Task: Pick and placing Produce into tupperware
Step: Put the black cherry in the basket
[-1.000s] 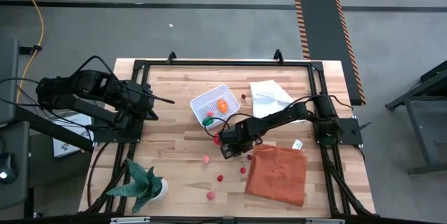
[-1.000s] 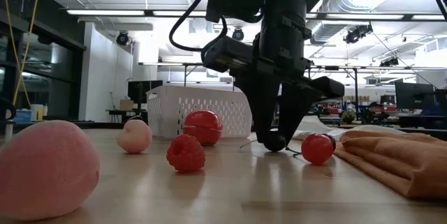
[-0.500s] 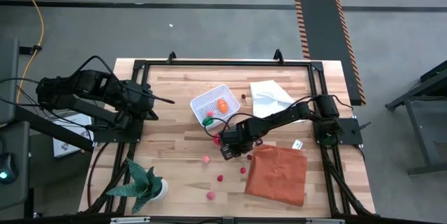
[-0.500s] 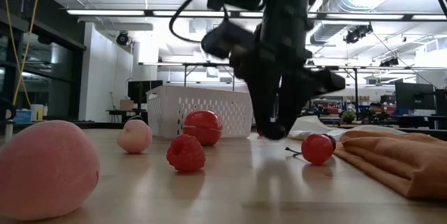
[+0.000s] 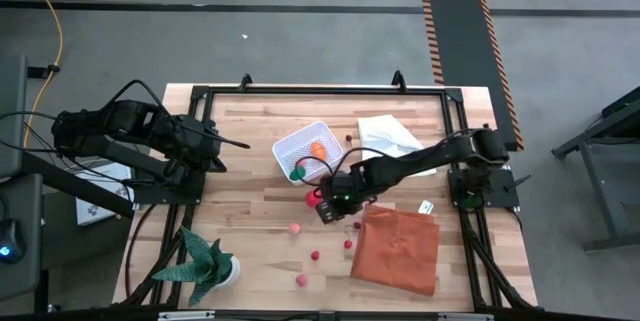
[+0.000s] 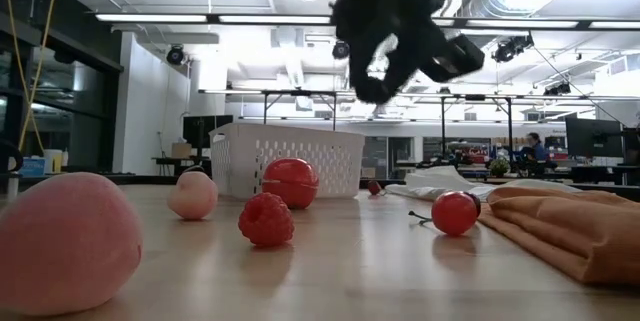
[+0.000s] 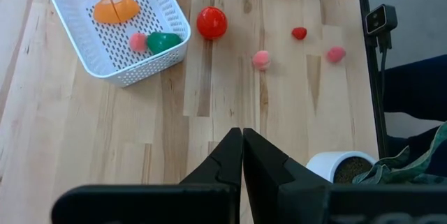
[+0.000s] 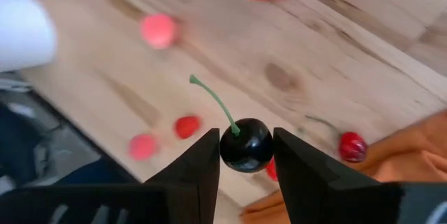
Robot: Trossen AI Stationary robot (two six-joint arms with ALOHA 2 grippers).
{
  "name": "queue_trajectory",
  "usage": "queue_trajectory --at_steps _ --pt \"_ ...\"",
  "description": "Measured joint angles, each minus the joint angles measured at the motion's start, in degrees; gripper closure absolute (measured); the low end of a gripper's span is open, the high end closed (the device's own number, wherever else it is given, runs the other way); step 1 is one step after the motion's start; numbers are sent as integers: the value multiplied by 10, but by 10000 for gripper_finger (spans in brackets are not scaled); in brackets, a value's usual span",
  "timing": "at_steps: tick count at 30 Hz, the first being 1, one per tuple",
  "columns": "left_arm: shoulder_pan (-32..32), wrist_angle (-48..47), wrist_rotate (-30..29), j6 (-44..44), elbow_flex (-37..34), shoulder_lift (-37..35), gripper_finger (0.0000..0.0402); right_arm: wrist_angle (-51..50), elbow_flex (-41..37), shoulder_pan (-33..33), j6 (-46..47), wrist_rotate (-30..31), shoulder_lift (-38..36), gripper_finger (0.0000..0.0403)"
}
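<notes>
At the middle of the tabletop (image 5: 250, 176), seen from above, your right claw (image 5: 328, 201) hangs raised off the wood, clamped on a dark cherry (image 8: 246, 144). The wrist view shows the cherry pinched between both fingers with its green stem pointing away from the claw, probably gripped on the round body because the stem is too thin to hold.

The white mesh tub (image 5: 307, 150) sits just beside the claw, at about eleven o'clock from it. Inside lie an orange piece (image 7: 116, 8), a green piece (image 7: 163, 41) and a small pink one. The lift looks meant to carry the cherry over the tub's wall.

A red ball (image 5: 313, 200) rests at the claw's nine o'clock edge, close to the tub. More loose produce lies toward six and seven o'clock: a pink ball (image 5: 295, 228), a raspberry (image 5: 314, 256) and another pink piece (image 5: 301, 280). An orange cloth (image 5: 398, 251) lies at four o'clock.

Your left claw (image 7: 242, 155) waits at the tabletop's nine o'clock edge, fingers pressed together and empty.
</notes>
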Motion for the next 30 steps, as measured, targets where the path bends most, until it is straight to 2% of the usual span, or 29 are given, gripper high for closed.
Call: queue_trajectory --at_steps 14,30 --pt "1 6 -2 -14 0 0 399 129 0 -62 -104 5 -29 291" --pt "1 75 -2 -47 0 5 399 136 0 -196 -260 -26 -29 291"
